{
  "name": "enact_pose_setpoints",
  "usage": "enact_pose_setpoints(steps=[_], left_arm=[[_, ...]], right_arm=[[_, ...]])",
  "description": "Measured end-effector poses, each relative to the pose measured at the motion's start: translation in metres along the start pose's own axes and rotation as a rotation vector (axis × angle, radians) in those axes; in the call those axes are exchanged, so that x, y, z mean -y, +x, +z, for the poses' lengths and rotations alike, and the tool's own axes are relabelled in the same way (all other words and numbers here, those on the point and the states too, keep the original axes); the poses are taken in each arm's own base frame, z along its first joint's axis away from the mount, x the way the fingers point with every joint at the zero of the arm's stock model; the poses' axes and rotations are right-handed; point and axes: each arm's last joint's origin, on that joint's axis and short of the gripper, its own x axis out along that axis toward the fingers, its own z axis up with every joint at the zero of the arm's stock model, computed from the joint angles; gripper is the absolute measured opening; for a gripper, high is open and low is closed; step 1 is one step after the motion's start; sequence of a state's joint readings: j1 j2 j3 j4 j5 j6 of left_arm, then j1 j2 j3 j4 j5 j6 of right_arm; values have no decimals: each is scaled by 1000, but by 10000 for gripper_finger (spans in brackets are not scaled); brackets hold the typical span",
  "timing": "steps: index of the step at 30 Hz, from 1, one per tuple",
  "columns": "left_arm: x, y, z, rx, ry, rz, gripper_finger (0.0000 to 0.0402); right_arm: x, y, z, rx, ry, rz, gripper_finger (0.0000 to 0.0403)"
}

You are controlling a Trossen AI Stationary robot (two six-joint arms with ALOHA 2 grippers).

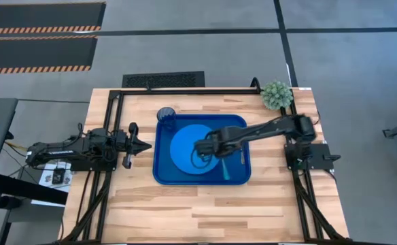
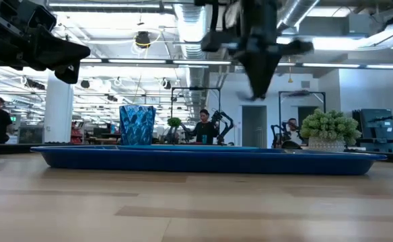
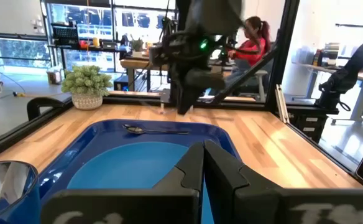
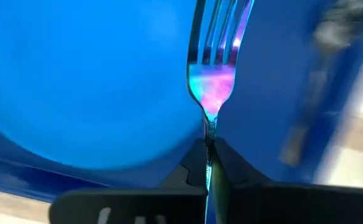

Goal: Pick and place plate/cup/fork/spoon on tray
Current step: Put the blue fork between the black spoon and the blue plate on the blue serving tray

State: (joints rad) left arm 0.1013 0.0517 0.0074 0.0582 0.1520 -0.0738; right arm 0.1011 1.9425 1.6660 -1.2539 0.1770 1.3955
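Note:
The dark-blue tray (image 1: 243, 129) lies mid-table, with the bright blue plate (image 1: 181, 146) flat inside it. The blue cup (image 1: 166, 117) stands upright at the tray's far left corner and also shows in the low view (image 2: 137, 125). The grey spoon (image 3: 153, 130) lies in the tray near its right rim. My right gripper (image 1: 202, 148) hangs over the plate, shut on the fork (image 4: 214, 81). My left gripper (image 1: 146, 145) is shut and empty, just left of the tray. My right gripper pinches the fork's handle just behind its neck (image 4: 209, 127) between its two fingers. The fingers point down and stand across the fork. The fork is held about level over the plate's edge (image 4: 169, 146). I cannot tell whether the tines touch anything.
A small potted plant (image 1: 277, 94) stands at the table's far right corner. Bare wood lies between the tray and the table's near edge (image 1: 205, 211). People and other arms show in the room behind the table.

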Motion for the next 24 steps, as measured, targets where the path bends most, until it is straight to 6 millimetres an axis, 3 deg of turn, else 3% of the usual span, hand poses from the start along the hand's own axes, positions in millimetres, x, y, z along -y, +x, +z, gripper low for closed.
enact_pose_setpoints(steps=[5, 10, 18, 24], left_arm=[[0, 0, 0, 0, 0, 0, 0], [0, 0, 0, -1, -2, 0, 0], [0, 0, 0, -1, -18, 4, 0], [0, 0, 0, -1, -20, 7, 0]], right_arm=[[30, 39, 6, -8, 120, 29, 11], [48, 59, 19, -16, 191, 26, 12], [59, 68, 55, -31, 192, 38, 12], [63, 75, 59, -47, 164, 45, 12]])
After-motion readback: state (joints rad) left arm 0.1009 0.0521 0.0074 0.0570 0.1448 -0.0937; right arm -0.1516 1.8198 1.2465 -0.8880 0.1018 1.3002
